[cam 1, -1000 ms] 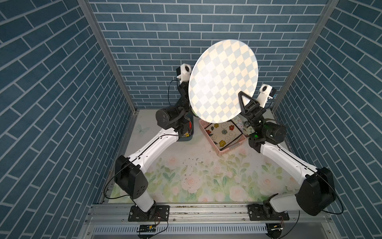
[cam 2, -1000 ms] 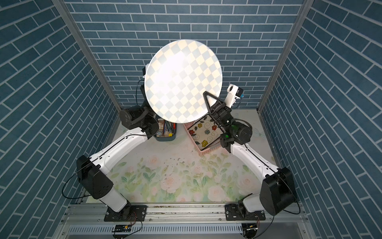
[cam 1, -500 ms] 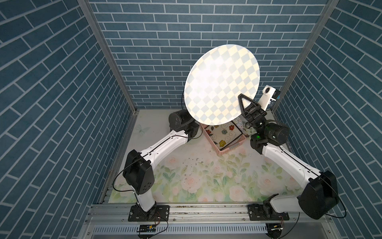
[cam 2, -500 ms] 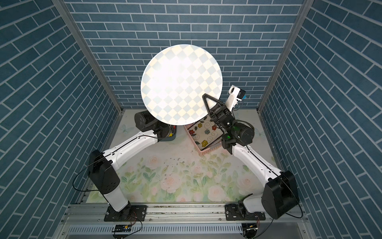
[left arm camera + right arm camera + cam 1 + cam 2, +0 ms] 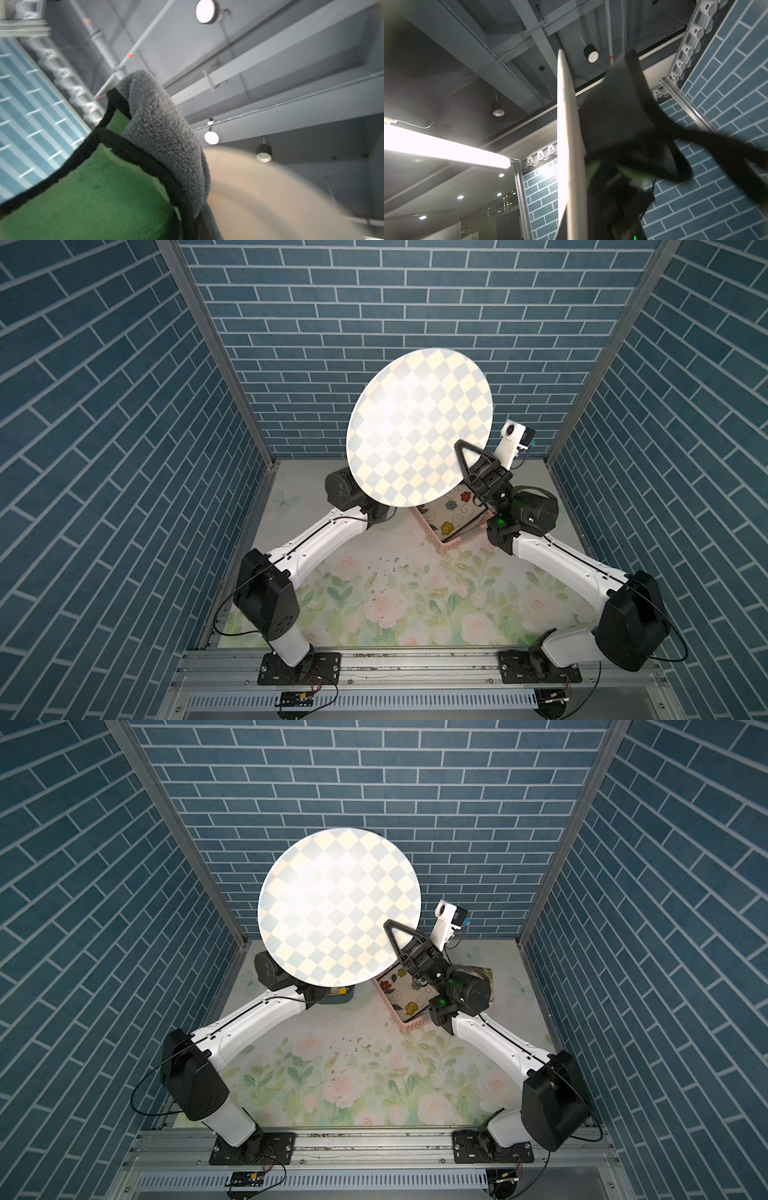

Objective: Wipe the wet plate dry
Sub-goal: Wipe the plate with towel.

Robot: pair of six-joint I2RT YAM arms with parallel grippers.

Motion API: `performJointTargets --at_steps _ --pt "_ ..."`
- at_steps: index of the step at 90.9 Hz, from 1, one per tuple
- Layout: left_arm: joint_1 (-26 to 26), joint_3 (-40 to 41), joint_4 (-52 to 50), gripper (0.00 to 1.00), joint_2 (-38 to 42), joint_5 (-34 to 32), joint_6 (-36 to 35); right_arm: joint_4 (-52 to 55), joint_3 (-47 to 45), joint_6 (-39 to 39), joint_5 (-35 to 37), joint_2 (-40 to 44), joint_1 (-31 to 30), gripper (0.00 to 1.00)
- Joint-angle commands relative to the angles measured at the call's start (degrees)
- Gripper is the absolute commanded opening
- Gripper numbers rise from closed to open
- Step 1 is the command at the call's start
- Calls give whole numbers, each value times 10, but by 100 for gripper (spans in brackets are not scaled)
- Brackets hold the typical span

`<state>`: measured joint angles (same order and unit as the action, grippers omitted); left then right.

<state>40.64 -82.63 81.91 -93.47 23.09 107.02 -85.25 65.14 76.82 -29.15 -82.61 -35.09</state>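
The round plate with a blue and cream check stands tilted high above the table in both top views. My right gripper is shut on its lower right rim, and in the right wrist view the plate shows edge-on. A green and grey cloth with black trim covers the lower left of the left wrist view, lying against the plate's beige back. The cloth also shows dark behind the plate in the right wrist view. My left gripper is hidden behind the plate and under the cloth it holds.
A pink basket holding flower-patterned dishes stands on the floral mat below the plate. A blue container sits by the left arm. Dark crumbs dot the mat. Brick walls close in on three sides.
The plate has shifted a little to the left and lower. The left wrist, seen beside the plate's left rim a second ago, is now out of sight behind the plate.
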Motion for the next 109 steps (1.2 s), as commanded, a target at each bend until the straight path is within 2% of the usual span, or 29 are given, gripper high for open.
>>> performJointTargets --at_steps 1,10,14,17,22,26,33,42,60,71,81,88,94,99,105,109 --pt "22 99 20 0 83 55 -74 61 14 6 73 -12 72 0" --pt "-8 183 -81 0 165 59 -160 77 -39 13 114 27 126 0" --pt "-21 202 -178 0 213 58 -226 101 -69 7 132 54 143 0" --pt "-26 203 -285 0 250 50 -304 148 -90 -7 143 78 150 0" --pt "-18 173 -486 0 296 -7 -463 232 -111 -52 170 118 151 0" --pt "-4 144 -600 0 315 -81 -565 301 -112 -89 185 142 146 0" --pt "2 111 -691 0 315 -157 -653 360 -115 -140 200 161 126 0" --pt "2 86 -725 0 288 -197 -697 362 -115 -160 207 163 98 0" --pt "2 26 -745 0 201 -181 -718 368 -84 -194 212 144 39 0" --pt "2 13 -766 0 179 -209 -723 352 -83 -195 203 139 23 0" --pt "-9 -14 -817 0 169 -299 -750 335 -94 -197 187 142 -4 0" --pt "-56 -47 -852 0 157 -341 -745 316 -116 -198 175 145 -35 0" --pt "-103 -75 -869 0 142 -321 -729 294 -134 -197 166 145 -59 0" --pt "-116 -95 -876 0 124 -282 -740 280 -142 -196 161 145 -75 0" --pt "-99 -120 -888 0 95 -235 -768 269 -144 -189 164 146 -77 0" --pt "-62 -120 -902 0 83 -239 -789 263 -146 -176 182 152 -71 0"
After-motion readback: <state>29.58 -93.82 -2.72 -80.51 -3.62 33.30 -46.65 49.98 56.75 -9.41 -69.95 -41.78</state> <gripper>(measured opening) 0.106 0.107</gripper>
